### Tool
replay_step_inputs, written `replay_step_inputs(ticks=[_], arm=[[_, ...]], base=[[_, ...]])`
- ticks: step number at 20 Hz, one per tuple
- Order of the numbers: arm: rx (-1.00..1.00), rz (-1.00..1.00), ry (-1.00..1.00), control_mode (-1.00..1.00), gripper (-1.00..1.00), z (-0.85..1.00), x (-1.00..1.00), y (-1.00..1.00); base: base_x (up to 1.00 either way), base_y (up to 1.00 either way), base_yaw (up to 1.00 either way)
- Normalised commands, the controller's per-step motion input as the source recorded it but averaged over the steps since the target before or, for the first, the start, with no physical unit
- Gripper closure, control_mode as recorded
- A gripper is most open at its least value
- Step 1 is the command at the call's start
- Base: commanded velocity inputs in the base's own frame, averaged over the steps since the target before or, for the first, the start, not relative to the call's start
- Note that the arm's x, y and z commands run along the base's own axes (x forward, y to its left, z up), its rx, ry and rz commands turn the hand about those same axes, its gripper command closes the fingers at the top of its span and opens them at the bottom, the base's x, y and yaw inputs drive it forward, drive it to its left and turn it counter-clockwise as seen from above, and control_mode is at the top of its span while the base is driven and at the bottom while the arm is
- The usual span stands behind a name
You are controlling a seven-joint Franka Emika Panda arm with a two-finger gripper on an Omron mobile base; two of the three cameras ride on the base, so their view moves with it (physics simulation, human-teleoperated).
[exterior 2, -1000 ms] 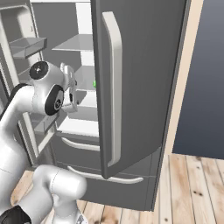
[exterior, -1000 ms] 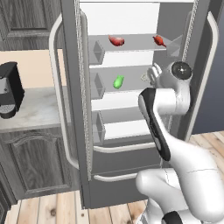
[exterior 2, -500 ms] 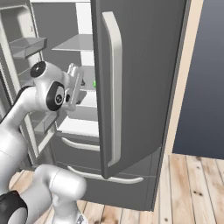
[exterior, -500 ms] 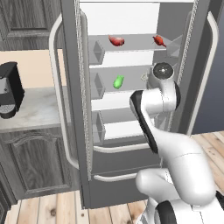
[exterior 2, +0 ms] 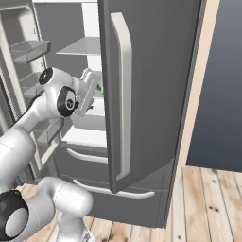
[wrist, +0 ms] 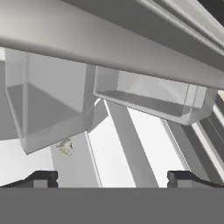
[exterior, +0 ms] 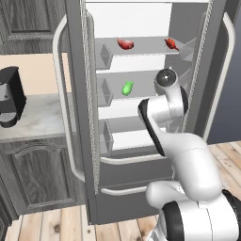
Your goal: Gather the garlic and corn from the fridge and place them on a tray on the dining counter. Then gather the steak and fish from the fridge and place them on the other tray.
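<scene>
End effector (wrist: 112, 177) spread, empty; small, probably light, firm garlic (wrist: 65, 146) at lower left: pinch across bulb's widest part.

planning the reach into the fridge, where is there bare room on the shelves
The middle shelf is bare from the corn rightward toward the tool's wrist. The top shelf is bare between the two red pieces. The lowest shelf looks bare. It is crowded at the right, where the arm sits.

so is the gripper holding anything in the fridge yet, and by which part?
Nothing held. The gripper is open with nothing between its fingertips; the garlic lies ahead, untouched.
</scene>
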Motion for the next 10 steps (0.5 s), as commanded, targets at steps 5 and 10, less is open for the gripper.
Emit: replay_step_inputs(ticks=[5, 10], arm=[[0.07, -0.19, -0.09, -1.0, -1.0, 0.0, 0.0, -0.06], [0.07, -0.15, -0.05, -1.0, -1.0, 0.0, 0.05, -0.28]], base=[[0.0, 0.0, 0.0], [0.0, 0.0, 0.0]])
